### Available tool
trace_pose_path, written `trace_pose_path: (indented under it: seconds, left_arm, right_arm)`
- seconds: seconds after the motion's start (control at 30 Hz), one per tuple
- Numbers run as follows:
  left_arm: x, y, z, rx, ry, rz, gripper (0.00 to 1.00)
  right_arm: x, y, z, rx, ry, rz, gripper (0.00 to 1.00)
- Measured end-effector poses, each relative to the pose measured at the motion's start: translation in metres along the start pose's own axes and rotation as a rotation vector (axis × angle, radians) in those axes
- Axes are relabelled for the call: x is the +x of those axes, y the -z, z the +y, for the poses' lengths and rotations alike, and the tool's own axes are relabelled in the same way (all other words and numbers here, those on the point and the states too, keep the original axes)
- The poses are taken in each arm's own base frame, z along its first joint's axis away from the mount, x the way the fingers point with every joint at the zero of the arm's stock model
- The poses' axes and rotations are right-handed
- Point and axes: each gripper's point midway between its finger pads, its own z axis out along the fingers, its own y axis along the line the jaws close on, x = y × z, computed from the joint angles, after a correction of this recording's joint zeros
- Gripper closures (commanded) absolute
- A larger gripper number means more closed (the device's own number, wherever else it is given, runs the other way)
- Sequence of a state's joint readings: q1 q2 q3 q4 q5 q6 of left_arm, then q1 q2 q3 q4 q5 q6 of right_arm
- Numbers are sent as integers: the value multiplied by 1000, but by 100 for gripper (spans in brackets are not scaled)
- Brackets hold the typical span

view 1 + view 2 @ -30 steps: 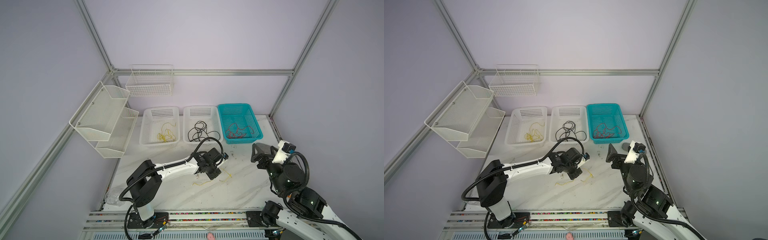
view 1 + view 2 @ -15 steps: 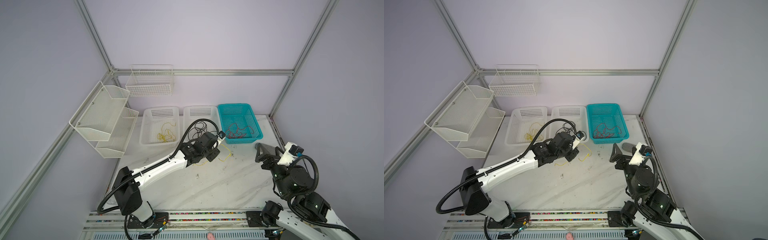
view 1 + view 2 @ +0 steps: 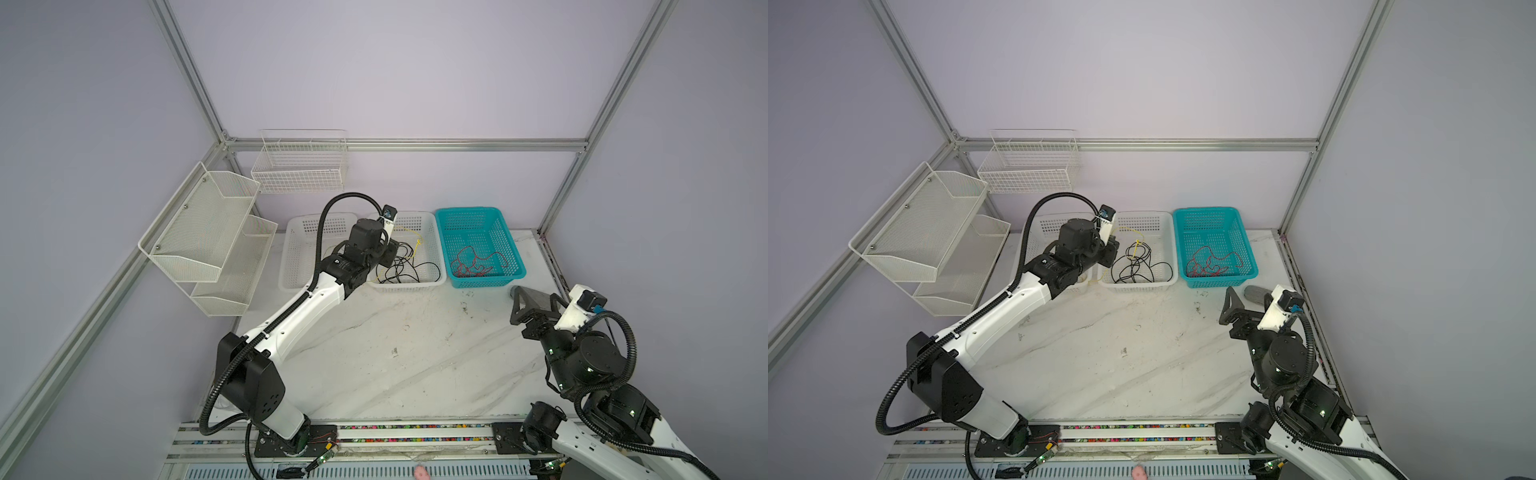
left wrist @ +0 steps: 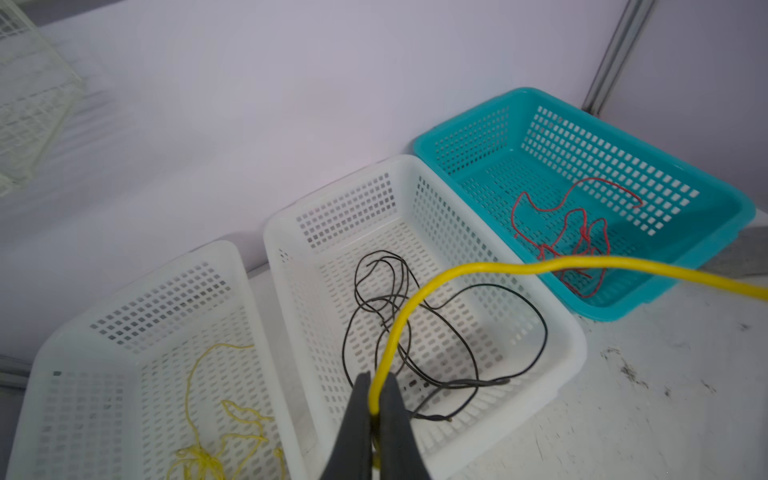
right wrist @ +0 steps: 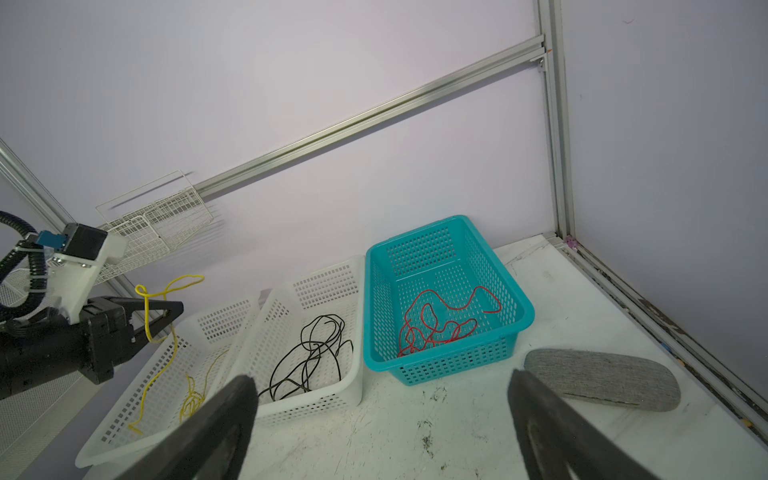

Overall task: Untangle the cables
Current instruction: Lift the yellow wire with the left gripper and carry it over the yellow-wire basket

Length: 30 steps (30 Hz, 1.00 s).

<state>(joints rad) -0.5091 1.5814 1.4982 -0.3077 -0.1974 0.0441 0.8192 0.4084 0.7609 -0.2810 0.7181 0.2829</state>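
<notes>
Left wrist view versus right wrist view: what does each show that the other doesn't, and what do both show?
Only the left wrist view looks along the left gripper, shut on the held yellow cable, which arcs off past the picture's edge. Only the right wrist view shows the right gripper open above the table, a gray pouch lying near the teal basket, and the left gripper from outside. Both show the black cable in the middle white basket, a yellow tangle in the end white basket and the red cable in the teal basket.

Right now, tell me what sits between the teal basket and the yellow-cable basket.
The middle white basket holding the black cable, clearest in the left wrist view.
</notes>
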Motion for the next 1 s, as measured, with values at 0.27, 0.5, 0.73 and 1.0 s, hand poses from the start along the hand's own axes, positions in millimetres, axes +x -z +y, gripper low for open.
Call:
trace_pose_path:
  seconds: [0.27,0.5,0.73,1.0]
  left_arm:
    - [-10,-29,66,-143,60,-47,100]
    - [23,-59,116,-255,88,15,100]
    - [43,-67,165,-354,127,33,100]
    - [52,-68,202,-425,169,21,100]
  right_arm:
    - [0,0,0,-1,0,1,3]
    - [1,-1,1,-2,3,5,3]
    - [13,-9,10,-17,33,47,3]
    - [23,-13,18,-43,52,82,3]
